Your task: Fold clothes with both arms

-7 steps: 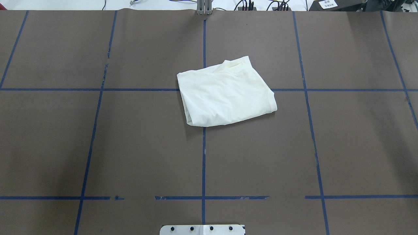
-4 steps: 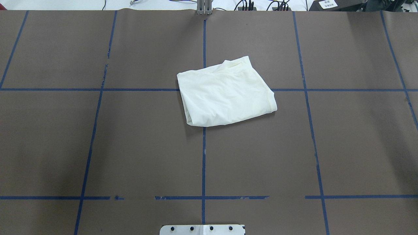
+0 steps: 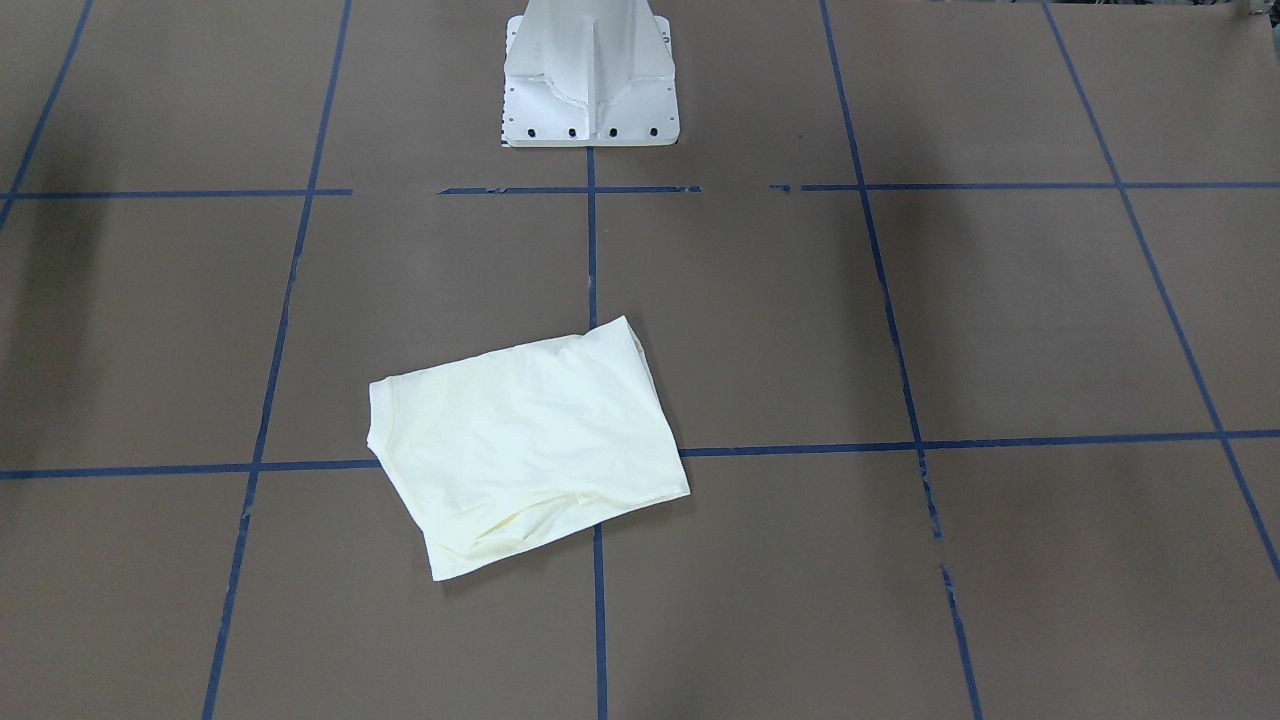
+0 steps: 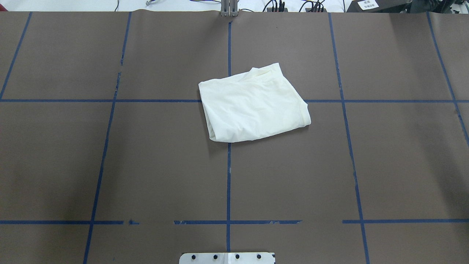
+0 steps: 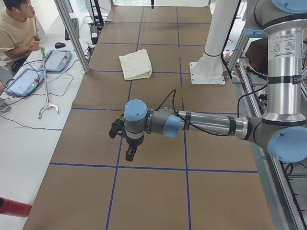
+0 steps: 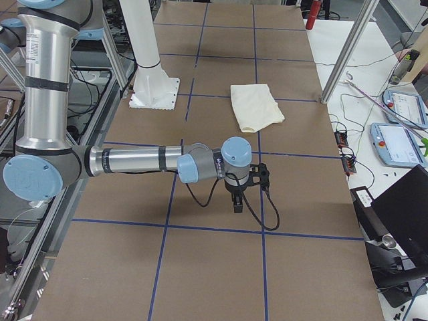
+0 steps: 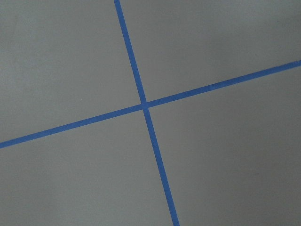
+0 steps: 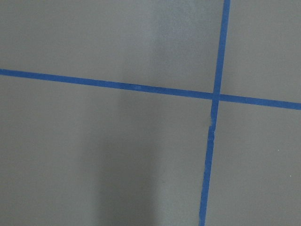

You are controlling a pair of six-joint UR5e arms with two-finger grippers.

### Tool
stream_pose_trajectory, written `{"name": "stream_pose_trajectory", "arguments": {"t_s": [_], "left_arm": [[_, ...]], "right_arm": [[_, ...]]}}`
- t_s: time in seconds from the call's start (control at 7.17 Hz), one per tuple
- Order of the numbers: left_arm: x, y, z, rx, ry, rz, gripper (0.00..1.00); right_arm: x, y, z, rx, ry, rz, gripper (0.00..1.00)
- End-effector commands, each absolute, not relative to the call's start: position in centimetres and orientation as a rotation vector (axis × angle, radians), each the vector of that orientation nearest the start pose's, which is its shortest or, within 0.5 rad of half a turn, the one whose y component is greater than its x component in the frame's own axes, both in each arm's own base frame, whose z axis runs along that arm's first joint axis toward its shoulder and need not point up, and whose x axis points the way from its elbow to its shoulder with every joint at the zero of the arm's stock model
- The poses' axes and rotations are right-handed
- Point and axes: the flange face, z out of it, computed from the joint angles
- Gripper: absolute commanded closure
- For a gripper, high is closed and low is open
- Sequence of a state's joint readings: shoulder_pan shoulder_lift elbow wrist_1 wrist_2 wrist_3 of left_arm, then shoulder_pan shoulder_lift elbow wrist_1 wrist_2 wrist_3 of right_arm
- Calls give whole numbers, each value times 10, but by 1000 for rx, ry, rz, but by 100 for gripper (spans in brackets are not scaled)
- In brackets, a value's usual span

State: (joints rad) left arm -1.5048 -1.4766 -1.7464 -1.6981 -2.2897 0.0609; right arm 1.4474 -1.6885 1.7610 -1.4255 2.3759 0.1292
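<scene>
**Item 1: left tool** (image 5: 129,154). Black two-finger tool on my left arm (image 5: 206,125), a grey metal tube arm with light blue joint caps. It is hanging fingers-down over the table. Nothing is showing in it. I cannot tell whether it is released or clenched, as only the side view is catching it.

**Item 2: right tool** (image 6: 237,202). Matching black two-finger tool on my right arm (image 6: 134,160). It is also pointing down over bare table, nothing visible in it, and again I cannot tell its state.

**Item 3: table** (image 4: 146,165). Brown paper-covered table marked with a blue tape grid. Both wrist cameras are showing only tape crossings.

**Item 4: cream T-shirt** (image 4: 253,104). Off-white soft cloth, folded into a rough rectangle with the plain side up.
- **Location:** it is lying at the table's middle, straddling a tape crossing, out in front of the white pedestal base (image 3: 590,70). It is sitting between my two tools and well apart from each, since they are hovering toward opposite ends of the table.
- **Handling, as I judge it:** light, limp and layered, not fragile. It is likely to sag when lifted and slide on the paper.
- **Where to take hold:** the two corners of one short edge, one tool on each, pinching through all layers. Gripping the top layer alone risks opening the fold.
</scene>
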Motion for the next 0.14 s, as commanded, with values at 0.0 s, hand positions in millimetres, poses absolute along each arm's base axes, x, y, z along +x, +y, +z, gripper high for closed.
{"name": "stream_pose_trajectory", "arguments": {"t_s": [0.0], "left_arm": [[-37,-469,615,184,714,191,0]], "right_arm": [[8,-454,600,82,-815,-65,0]]}}
